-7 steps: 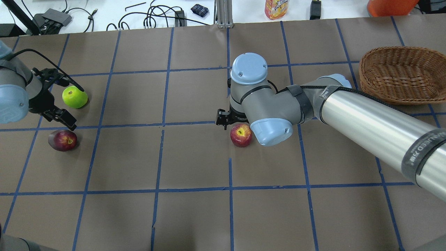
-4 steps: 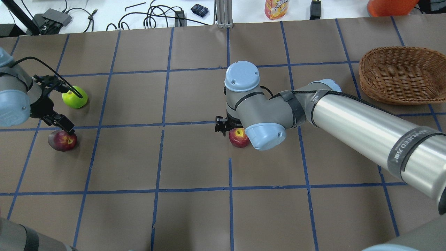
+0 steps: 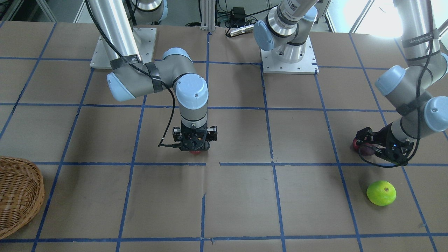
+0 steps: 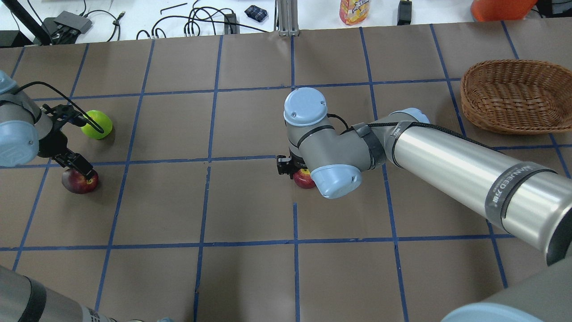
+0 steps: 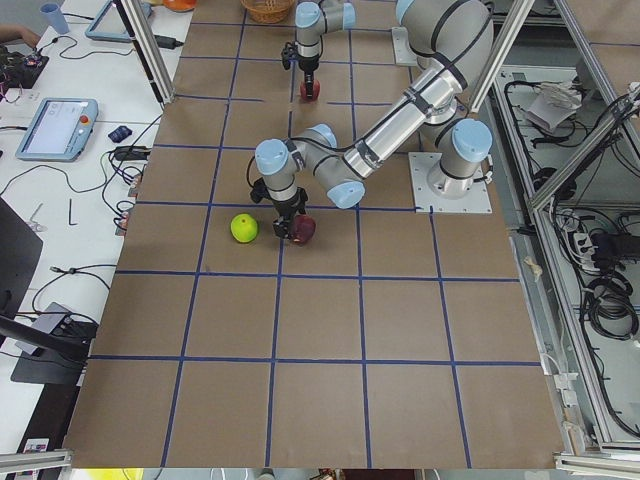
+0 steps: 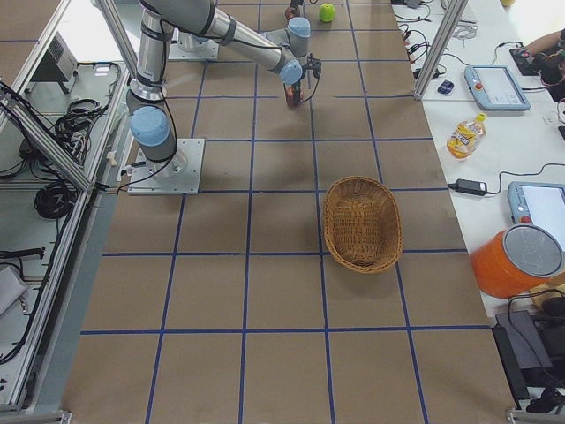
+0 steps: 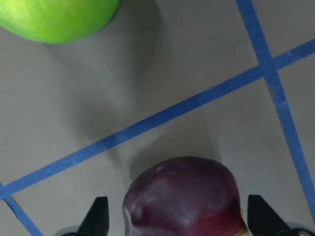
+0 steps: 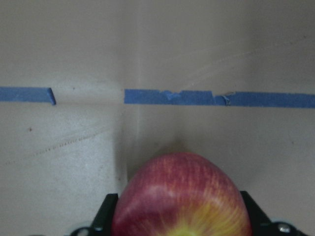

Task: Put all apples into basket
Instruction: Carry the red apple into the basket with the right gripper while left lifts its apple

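on the table [image 4: 250, 277], left end effector [image 7: 177, 219] straddles maroon apple [image 7: 182, 194], right end effector [image 8: 178, 219] red apple [image 8: 179, 189], left open, right closing.

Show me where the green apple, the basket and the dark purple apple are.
green apple [image 3: 381, 193], front-facing view, middle of its upper side
basket [image 4: 514, 94], overhead view, bare woven floor inside
dark purple apple [image 7: 182, 196], left wrist view, its upper skin
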`<action>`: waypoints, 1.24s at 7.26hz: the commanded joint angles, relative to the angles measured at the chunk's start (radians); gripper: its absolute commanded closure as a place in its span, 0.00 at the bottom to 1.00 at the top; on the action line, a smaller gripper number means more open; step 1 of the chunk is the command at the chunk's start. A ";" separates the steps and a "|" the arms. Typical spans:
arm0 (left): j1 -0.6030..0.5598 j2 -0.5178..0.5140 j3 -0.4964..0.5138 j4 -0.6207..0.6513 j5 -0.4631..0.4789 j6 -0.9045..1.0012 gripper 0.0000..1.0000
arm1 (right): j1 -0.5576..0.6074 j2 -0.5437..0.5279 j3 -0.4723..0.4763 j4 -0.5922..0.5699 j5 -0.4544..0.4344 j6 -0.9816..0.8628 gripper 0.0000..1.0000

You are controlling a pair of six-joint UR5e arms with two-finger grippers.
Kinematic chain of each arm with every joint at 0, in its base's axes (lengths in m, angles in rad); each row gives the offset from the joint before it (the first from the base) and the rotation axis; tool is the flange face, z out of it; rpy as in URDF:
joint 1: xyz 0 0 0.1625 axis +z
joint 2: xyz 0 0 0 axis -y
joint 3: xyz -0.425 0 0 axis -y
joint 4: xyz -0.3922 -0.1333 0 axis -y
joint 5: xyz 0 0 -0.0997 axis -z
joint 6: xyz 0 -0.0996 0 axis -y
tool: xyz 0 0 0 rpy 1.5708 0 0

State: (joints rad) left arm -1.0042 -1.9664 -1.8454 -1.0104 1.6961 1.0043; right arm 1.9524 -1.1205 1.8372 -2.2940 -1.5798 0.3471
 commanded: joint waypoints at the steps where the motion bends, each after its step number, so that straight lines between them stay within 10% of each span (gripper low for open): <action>1: 0.001 -0.032 0.004 0.004 0.001 -0.003 0.00 | -0.044 -0.027 -0.021 -0.008 0.003 -0.013 0.49; 2: 0.003 -0.043 0.005 0.013 0.002 -0.007 0.00 | -0.126 -0.086 -0.054 0.074 -0.002 -0.017 0.49; 4: -0.002 -0.005 0.015 -0.002 0.005 -0.036 1.00 | -0.411 -0.169 -0.117 0.201 -0.003 -0.313 0.51; 7: -0.058 0.038 0.041 -0.033 -0.012 -0.152 1.00 | -0.760 -0.139 -0.168 0.148 0.059 -0.704 0.60; 9: -0.297 0.081 0.052 -0.037 -0.025 -0.350 1.00 | -0.947 -0.005 -0.255 0.116 0.171 -0.976 0.64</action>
State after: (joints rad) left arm -1.1696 -1.9090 -1.8000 -1.0431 1.6810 0.7752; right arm 1.1247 -1.2000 1.6354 -2.1662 -1.4913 -0.4794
